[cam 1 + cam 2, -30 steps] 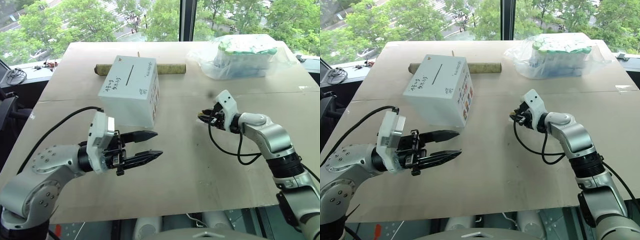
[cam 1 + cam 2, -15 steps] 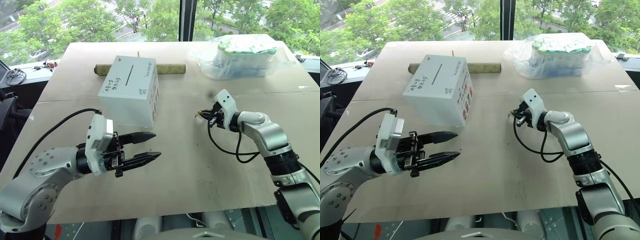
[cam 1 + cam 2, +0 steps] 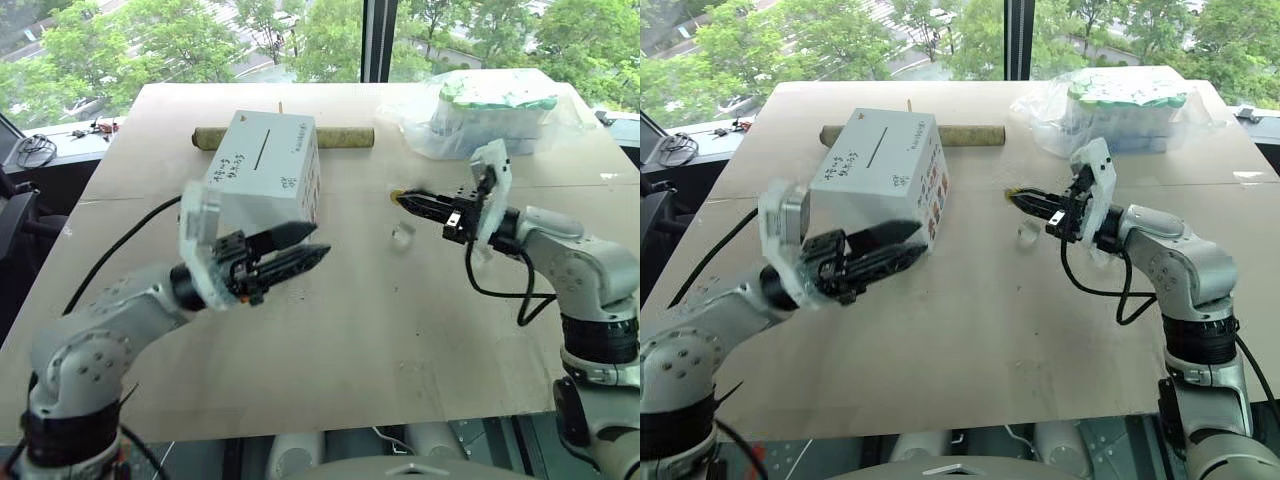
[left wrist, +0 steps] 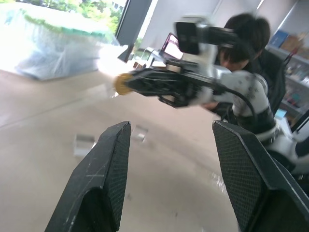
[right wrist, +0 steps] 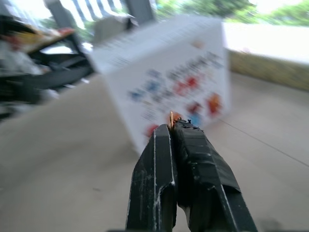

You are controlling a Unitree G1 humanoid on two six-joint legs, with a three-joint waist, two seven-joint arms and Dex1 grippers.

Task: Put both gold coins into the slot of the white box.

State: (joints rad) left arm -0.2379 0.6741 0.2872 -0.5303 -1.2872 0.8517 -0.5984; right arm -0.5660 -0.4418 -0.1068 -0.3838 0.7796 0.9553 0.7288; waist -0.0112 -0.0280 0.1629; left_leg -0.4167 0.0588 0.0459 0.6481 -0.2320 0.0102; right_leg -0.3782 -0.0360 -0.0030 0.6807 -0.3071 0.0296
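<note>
The white box (image 3: pixel 262 180) stands at the back left of the table, its slot (image 3: pixel 262 150) a dark line on the top face. My right gripper (image 3: pixel 404 199) hovers above the table to the right of the box, pointing left at it, shut on a gold coin (image 3: pixel 398 194). The coin's edge pokes out between the fingertips (image 5: pixel 171 119). In the left wrist view the same gold coin (image 4: pixel 123 83) shows as a yellow disc. My left gripper (image 3: pixel 315 240) is open and empty, raised in front of the box's near face.
Two small clear plastic pieces (image 4: pixel 84 141) lie on the table under the right gripper. A cardboard tube (image 3: pixel 340 135) lies behind the box. A clear plastic bag (image 3: pixel 490 110) sits at the back right. A person (image 4: pixel 244 46) stands beyond the table.
My right gripper closed on the coin, lifted it off the table and swung to point left at the box. My left gripper rose and moved forward to the box, still open.
</note>
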